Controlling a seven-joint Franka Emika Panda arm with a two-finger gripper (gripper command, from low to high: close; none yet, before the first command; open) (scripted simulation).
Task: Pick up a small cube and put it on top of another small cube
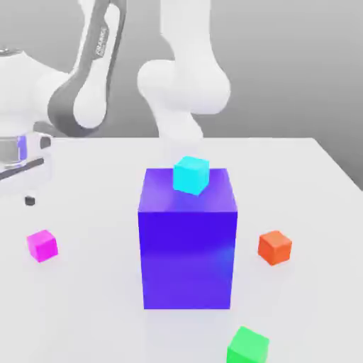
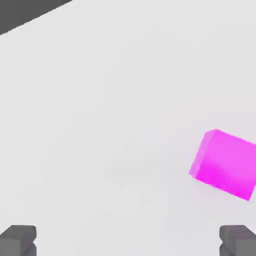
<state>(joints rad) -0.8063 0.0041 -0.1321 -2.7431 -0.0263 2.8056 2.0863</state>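
Green cube [image 1: 247,346] matte w/ crisp edges, magenta small cube [image 1: 42,245] smooth, end effector [image 2: 128,242] fingers spread wide.

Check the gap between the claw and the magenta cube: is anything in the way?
Nothing. In the hand view the open claw has only bare white table between its fingertips and the magenta cube, which sits off to one side.

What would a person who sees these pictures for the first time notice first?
First, the big blue-violet block standing in the middle of the white table, with a cyan cube at its top. Around it lie small cubes: a magenta-pink cube at the exterior view's left, an orange cube at its right, and a green cube in front.
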